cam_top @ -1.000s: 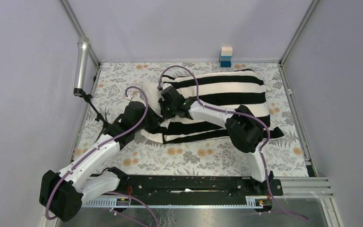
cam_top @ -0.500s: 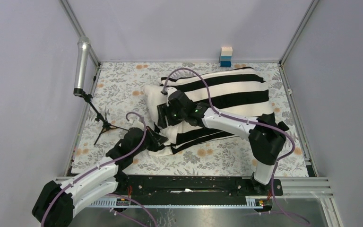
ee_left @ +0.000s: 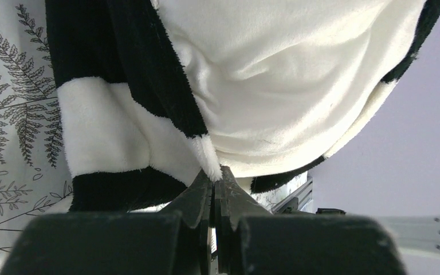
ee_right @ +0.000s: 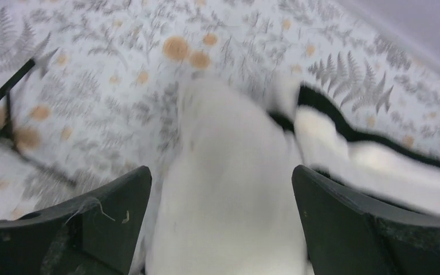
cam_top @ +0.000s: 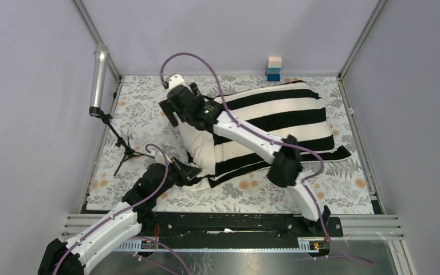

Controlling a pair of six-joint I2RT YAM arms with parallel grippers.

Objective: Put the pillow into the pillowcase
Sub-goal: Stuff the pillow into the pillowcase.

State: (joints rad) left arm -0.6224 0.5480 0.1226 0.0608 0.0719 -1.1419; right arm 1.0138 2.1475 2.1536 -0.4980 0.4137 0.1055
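The black-and-white striped pillowcase [cam_top: 275, 114] lies across the floral cloth, with the cream pillow [cam_top: 197, 146] bulging out of its left opening. My left gripper [cam_top: 190, 172] sits at the near left corner, shut on the pillowcase's white hem [ee_left: 211, 163]. The left wrist view shows the pillow [ee_left: 281, 74] filling the mouth of the pillowcase [ee_left: 120, 86]. My right gripper [cam_top: 175, 112] hovers over the pillow's far left end, open, nothing between its fingers. In the blurred right wrist view the right gripper [ee_right: 220, 192] straddles the pillow [ee_right: 229, 172], beside the pillowcase's edge [ee_right: 344, 137].
A silver microphone [cam_top: 99, 71] on a black tripod [cam_top: 123, 150] stands at the left edge of the floral cloth [cam_top: 143, 97]. A blue-and-white block stack [cam_top: 274, 69] sits at the back wall. Metal frame posts rise at both back corners.
My right gripper let go, opened wide and swung up and left to the pillow's far end. The left arm drew back toward the near edge, still clamped on the hem.
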